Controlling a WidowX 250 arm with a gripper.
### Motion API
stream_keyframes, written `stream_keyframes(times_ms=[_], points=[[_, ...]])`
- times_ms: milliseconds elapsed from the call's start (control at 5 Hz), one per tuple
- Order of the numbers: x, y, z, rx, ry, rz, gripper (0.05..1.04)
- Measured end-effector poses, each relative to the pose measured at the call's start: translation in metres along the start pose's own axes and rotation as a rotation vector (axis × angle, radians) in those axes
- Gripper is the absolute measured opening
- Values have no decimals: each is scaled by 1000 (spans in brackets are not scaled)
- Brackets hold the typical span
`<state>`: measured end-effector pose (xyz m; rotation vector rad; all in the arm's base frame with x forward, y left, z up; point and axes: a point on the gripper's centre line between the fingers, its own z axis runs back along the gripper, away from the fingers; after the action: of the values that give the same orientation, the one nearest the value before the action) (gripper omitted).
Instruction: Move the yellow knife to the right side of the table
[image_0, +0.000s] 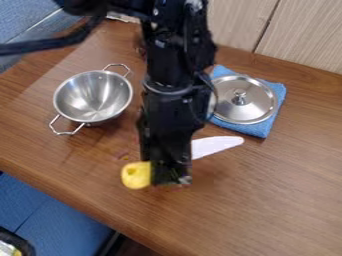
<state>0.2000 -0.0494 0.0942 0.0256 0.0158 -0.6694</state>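
Observation:
The black gripper (171, 177) hangs low over the middle of the table's front part, across the yellow knife. To its left the rounded yellow handle end (136, 175) of the knife sticks out, and to its right the pale blade (217, 145) points right and slightly toward the back. The gripper hides the middle of the knife, and I cannot tell whether it holds it.
A metal bowl (93, 96) with two wire handles stands at the left. At the back right a metal lid (246, 99) lies on a blue cloth (264, 129). The wooden table (280, 190) has its front edge running diagonally at lower left, and a wall is behind.

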Motion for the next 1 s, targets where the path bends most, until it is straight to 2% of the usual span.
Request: stream_keyframes(times_ms=[200, 400, 600, 800, 1000], points=[[0, -13, 1, 19, 9, 146, 375], [9, -27, -2, 18, 46, 254, 375], [29, -40, -8, -8, 58, 273, 375], [52, -55, -9, -26, 33, 237, 375], [69, -61, -7, -48, -16, 227, 375]])
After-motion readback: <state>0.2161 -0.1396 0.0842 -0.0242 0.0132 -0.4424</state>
